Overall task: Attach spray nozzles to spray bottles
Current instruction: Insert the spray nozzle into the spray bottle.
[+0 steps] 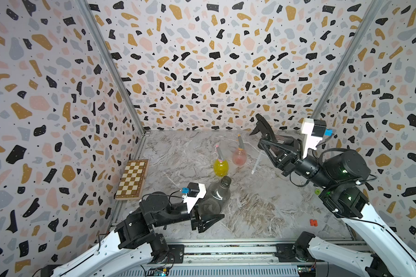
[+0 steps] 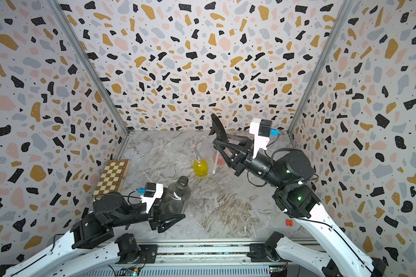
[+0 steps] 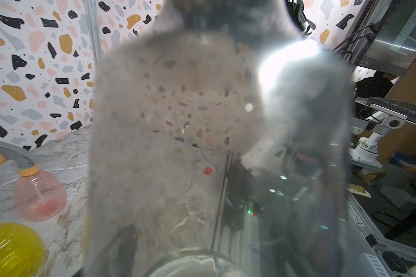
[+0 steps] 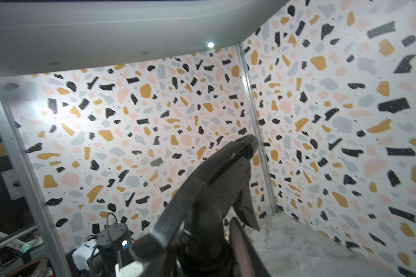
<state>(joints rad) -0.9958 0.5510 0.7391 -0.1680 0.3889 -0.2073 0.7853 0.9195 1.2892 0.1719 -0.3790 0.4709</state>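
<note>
Past the mounting rail (image 1: 226,250) at the front edge, the left hand (image 1: 209,211) is closed around the lower belly of the smoky grey bottle (image 1: 217,194), which tilts with its open neck toward the middle of the surface (image 1: 262,215). Toward the back right corner, the right hand (image 1: 265,141) is clamped on the black nozzle (image 1: 262,126), held in the air with its dip tube (image 1: 256,163) hanging free. The bottle looks light, thin-walled and smooth, likely to dent or slip under a hard squeeze, so a moderate belly grip suits it. The nozzle looks rigid and is best held by its body, while the slender tube probably bends and must be threaded into the narrow neck. Between the hands stand the yellow bottle (image 1: 221,166) and pink bottle (image 1: 239,156), both already capped and easily toppled. A chessboard (image 1: 131,179) lies along the left edge, and a small red block (image 1: 313,222) sits near the front right corner.
</note>
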